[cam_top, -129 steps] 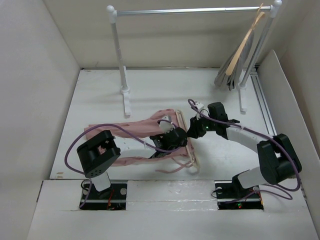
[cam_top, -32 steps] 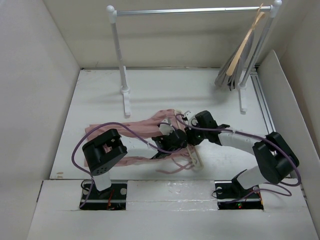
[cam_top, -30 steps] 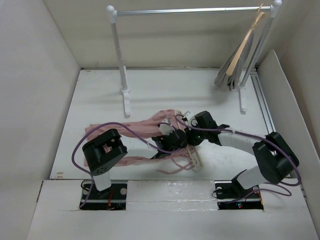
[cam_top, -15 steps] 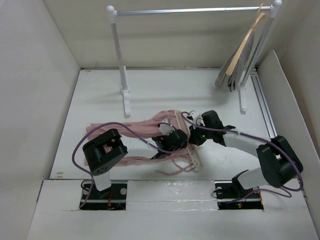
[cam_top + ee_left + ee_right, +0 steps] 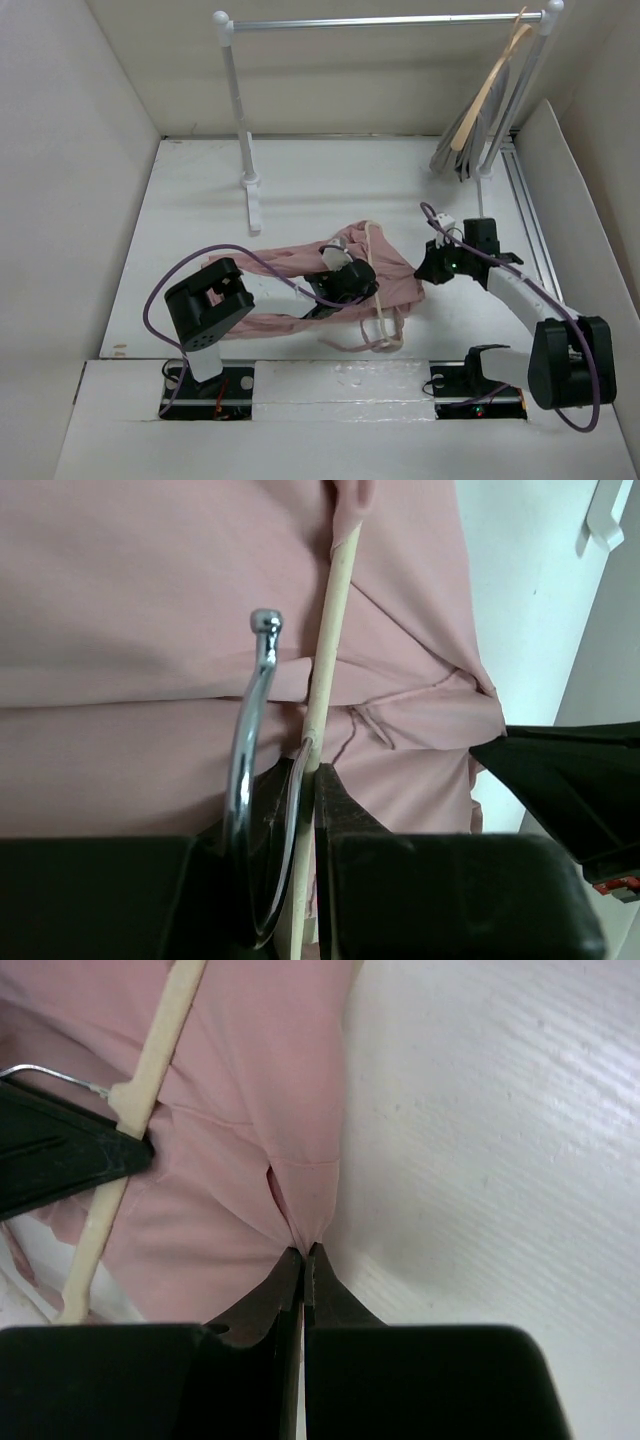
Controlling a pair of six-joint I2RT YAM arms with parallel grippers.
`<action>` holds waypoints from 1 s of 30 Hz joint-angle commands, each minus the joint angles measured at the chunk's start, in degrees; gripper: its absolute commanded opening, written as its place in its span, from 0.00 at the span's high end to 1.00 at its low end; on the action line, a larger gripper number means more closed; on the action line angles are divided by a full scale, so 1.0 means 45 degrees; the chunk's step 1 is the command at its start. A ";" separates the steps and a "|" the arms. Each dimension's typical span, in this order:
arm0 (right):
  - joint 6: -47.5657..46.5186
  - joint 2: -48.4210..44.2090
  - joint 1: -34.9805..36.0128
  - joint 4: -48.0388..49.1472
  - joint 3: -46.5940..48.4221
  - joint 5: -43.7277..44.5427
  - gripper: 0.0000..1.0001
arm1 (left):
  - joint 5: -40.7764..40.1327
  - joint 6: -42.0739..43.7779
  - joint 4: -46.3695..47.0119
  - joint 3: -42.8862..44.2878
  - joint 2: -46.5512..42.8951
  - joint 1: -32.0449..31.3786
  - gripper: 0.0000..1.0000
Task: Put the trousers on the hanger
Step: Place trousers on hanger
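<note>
The dusty-pink trousers (image 5: 290, 262) lie across the table middle, legs to the left, waist pulled right. The thin cream hanger (image 5: 376, 270) lies over them near the waist. My left gripper (image 5: 352, 280) is shut on the hanger; in the left wrist view its jaws pinch the cream bar (image 5: 318, 742) beside the chrome hook (image 5: 250, 730). My right gripper (image 5: 424, 272) is shut on the trousers' right edge; in the right wrist view the jaws pinch a fold of pink fabric (image 5: 300, 1210), with the hanger (image 5: 155, 1060) to the left.
A white clothes rail (image 5: 380, 20) stands at the back on two posts. A tan wooden hanger with a grey garment (image 5: 470, 130) hangs at its right end. White walls enclose the table on three sides; a metal track (image 5: 525, 215) runs along the right.
My right gripper has moved right, away from the left gripper, dragging the trousers' waist edge with it so the fabric spreads past the hanger. The left gripper has stayed put on the hanger.
</note>
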 commanded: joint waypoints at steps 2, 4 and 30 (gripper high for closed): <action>-0.0966 -0.1291 -0.1428 -0.1067 -0.0526 0.0909 1.00 | -0.1198 0.0369 -0.3334 -0.0812 -0.0464 0.0673 1.00; -0.1124 -0.1858 -0.1783 -0.1633 -0.0586 0.1028 1.00 | -0.1198 0.0486 -0.3334 -0.1259 -0.0719 0.0985 1.00; 0.1472 0.6908 0.1810 0.4045 0.3634 -0.2310 0.47 | -0.0748 0.2908 -0.2729 -0.0188 -0.0818 0.0635 1.00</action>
